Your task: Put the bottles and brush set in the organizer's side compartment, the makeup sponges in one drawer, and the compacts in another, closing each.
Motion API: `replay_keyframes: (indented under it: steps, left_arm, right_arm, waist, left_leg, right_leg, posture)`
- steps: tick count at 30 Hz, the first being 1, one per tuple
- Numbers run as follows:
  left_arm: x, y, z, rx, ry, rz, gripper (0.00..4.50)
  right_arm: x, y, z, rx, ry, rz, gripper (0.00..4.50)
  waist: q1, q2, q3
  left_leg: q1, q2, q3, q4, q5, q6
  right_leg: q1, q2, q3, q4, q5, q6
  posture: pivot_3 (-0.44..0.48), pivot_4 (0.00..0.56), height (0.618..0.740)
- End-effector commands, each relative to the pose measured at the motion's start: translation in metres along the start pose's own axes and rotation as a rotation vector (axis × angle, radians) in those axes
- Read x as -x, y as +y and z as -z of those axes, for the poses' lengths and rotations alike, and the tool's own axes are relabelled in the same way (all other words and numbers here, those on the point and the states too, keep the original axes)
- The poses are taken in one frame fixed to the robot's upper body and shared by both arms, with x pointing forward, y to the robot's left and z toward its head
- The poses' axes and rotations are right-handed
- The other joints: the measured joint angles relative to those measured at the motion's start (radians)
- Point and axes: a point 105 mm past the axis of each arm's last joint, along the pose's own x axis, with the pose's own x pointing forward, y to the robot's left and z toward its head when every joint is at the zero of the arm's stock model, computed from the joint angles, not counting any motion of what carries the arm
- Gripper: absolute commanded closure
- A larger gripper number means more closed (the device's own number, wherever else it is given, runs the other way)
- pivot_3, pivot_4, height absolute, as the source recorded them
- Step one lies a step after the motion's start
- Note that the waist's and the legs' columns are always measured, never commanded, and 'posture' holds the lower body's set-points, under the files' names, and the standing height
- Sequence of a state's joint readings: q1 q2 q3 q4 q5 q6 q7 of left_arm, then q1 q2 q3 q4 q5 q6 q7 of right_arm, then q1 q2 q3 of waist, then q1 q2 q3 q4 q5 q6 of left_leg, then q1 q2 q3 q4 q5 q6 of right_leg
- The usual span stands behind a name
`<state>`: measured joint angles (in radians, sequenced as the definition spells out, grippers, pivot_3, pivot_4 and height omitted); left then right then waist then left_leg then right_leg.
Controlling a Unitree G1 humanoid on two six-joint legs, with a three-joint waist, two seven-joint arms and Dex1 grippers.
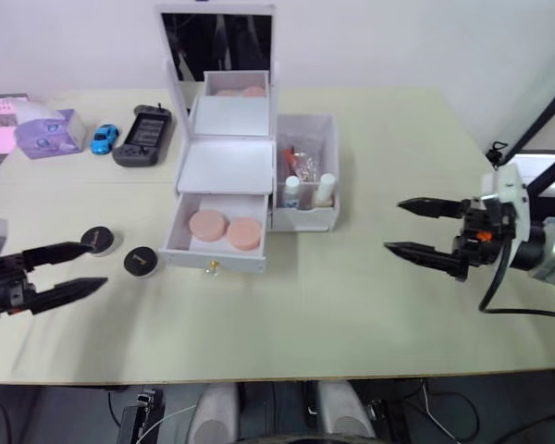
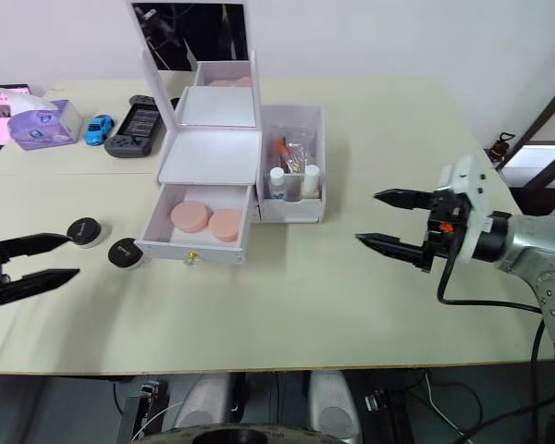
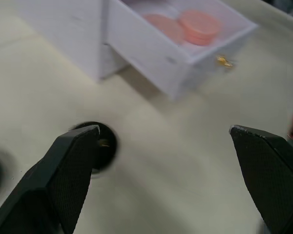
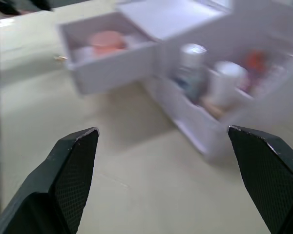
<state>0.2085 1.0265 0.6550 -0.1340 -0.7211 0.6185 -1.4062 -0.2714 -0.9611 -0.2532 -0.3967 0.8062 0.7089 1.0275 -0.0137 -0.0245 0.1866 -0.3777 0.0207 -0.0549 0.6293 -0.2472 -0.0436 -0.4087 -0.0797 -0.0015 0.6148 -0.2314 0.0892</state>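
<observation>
The white organizer (image 1: 224,162) stands mid-table with its mirror up. Its lower drawer (image 1: 215,245) is pulled out and holds two pink makeup sponges (image 1: 225,228). The side compartment (image 1: 305,218) holds two bottles (image 1: 307,191) and the brush set (image 1: 299,161). Two black compacts (image 1: 96,240) (image 1: 141,262) lie on the table left of the drawer. My left gripper (image 1: 81,270) is open, just left of the compacts, with nothing between its fingers. Open too, my right gripper (image 1: 407,228) hovers empty to the right of the organizer.
At the back left are a lilac tissue box (image 1: 46,132), a small blue toy car (image 1: 104,138) and a dark handheld device (image 1: 144,135). A black cable (image 1: 523,310) trails from my right arm near the table's right edge.
</observation>
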Motion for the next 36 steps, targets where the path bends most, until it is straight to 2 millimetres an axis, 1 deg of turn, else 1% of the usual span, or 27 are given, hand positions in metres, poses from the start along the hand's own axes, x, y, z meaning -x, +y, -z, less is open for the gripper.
replay_keyframes:
  steps: [1, 3, 4, 7, 8, 10, 13, 16, 21, 27, 31, 36]
  left_arm:
    - [-0.020, -0.030, -0.013, -0.042, -0.007, 0.087, 0.85]
    - [-0.031, -0.037, -0.011, -0.053, -0.011, 0.091, 1.82]
    - [-0.034, -0.039, -0.011, -0.053, -0.020, 0.088, 2.45]
    - [-0.051, -0.043, -0.011, -0.045, -0.085, 0.067, 4.08]
    - [-0.055, -0.043, -0.010, -0.037, -0.097, 0.058, 4.44]
    - [-0.062, -0.045, -0.008, -0.050, -0.117, 0.040, 4.44]
    - [-0.074, -0.050, 0.001, -0.020, -0.109, 0.050, 4.44]
    - [-0.084, -0.049, 0.006, -0.017, -0.102, 0.048, 4.44]
    - [-0.098, -0.047, 0.003, -0.039, -0.131, 0.078, 4.44]
    - [-0.109, -0.032, 0.005, -0.089, -0.100, 0.105, 4.44]
    - [-0.124, -0.020, -0.008, -0.149, -0.139, 0.113, 4.44]
    - [-0.134, -0.012, -0.015, -0.180, -0.142, 0.121, 4.44]
  right_arm:
    - [-0.020, 0.017, -0.020, 0.040, -0.020, -0.091, 0.00]
    - [-0.029, 0.021, -0.026, 0.052, -0.023, -0.115, 0.00]
    - [-0.032, 0.023, -0.029, 0.053, -0.026, -0.122, 0.00]
    - [-0.041, 0.034, -0.035, 0.058, -0.023, -0.169, 0.00]
    - [-0.042, 0.037, -0.035, 0.057, -0.017, -0.179, 0.00]
    - [-0.042, 0.038, -0.035, 0.064, -0.007, -0.179, 0.00]
    - [-0.042, 0.038, -0.032, 0.062, 0.007, -0.173, 0.00]
    - [-0.043, 0.038, -0.029, 0.076, 0.021, -0.171, 0.00]
    - [-0.043, 0.043, -0.036, 0.124, 0.010, -0.171, 0.00]
    - [-0.033, 0.038, -0.036, 0.173, 0.049, -0.156, 0.00]
    - [-0.029, 0.032, -0.038, 0.195, 0.066, -0.124, 0.00]
    - [-0.026, 0.029, -0.036, 0.201, 0.080, -0.105, 0.00]
  waist:
    - [0.004, 0.001, 0.001]
    - [0.004, 0.001, 0.001]
    - [0.004, 0.001, 0.001]
    - [0.003, 0.001, 0.000]
    - [0.003, 0.001, 0.000]
    - [0.003, 0.000, 0.000]
    - [0.003, 0.000, 0.000]
    - [0.003, 0.000, 0.000]
    - [0.003, 0.000, -0.001]
    - [0.003, 0.000, -0.001]
    - [0.007, 0.000, -0.001]
    - [0.002, -0.001, -0.001]
  left_leg:
    - [0.000, 0.001, 0.000, 0.000, 0.000, 0.000]
    - [0.000, 0.001, 0.000, 0.001, 0.000, 0.000]
    - [-0.001, 0.000, 0.001, 0.001, 0.000, 0.000]
    - [-0.007, -0.003, 0.000, 0.001, 0.000, 0.000]
    - [-0.008, -0.003, 0.000, 0.001, 0.000, 0.000]
    - [-0.010, -0.003, -0.001, 0.001, 0.000, 0.000]
    - [-0.010, -0.003, -0.002, 0.001, 0.000, 0.000]
    - [-0.010, -0.004, -0.002, 0.003, 0.000, 0.000]
    - [-0.009, -0.004, -0.002, 0.004, 0.000, 0.000]
    - [-0.010, -0.004, -0.002, 0.003, 0.000, 0.000]
    - [-0.010, -0.004, -0.003, 0.003, 0.000, 0.000]
    - [-0.010, -0.004, -0.002, 0.004, 0.000, 0.000]
  right_leg:
    - [0.000, -0.001, 0.000, 0.000, 0.000, 0.000]
    - [-0.002, -0.002, 0.000, -0.002, 0.000, 0.000]
    - [-0.001, -0.002, 0.000, -0.003, 0.000, 0.000]
    - [-0.003, -0.001, 0.000, -0.002, 0.003, -0.004]
    - [-0.004, -0.001, 0.000, -0.002, 0.003, -0.004]
    - [-0.005, 0.000, -0.001, -0.002, 0.003, -0.004]
    - [-0.005, 0.000, -0.001, -0.002, 0.003, -0.004]
    - [-0.004, 0.000, -0.001, -0.001, 0.003, -0.004]
    - [-0.004, 0.000, -0.001, -0.001, 0.001, -0.001]
    - [-0.005, 0.000, -0.001, -0.001, 0.003, -0.005]
    - [-0.004, 0.001, -0.002, -0.001, 0.003, -0.004]
    - [-0.004, 0.000, -0.001, -0.002, 0.003, -0.004]
  posture:
    - [0.000, 0.150, 0.740]
    - [0.000, 0.150, 0.740]
    - [0.000, 0.150, 0.740]
    - [0.000, 0.150, 0.740]
    - [0.000, 0.150, 0.740]
    - [0.000, 0.150, 0.740]
    - [0.000, 0.150, 0.740]
    - [0.000, 0.150, 0.740]
    - [0.000, 0.150, 0.740]
    - [0.000, 0.150, 0.740]
    - [0.000, 0.150, 0.740]
    - [0.000, 0.150, 0.740]
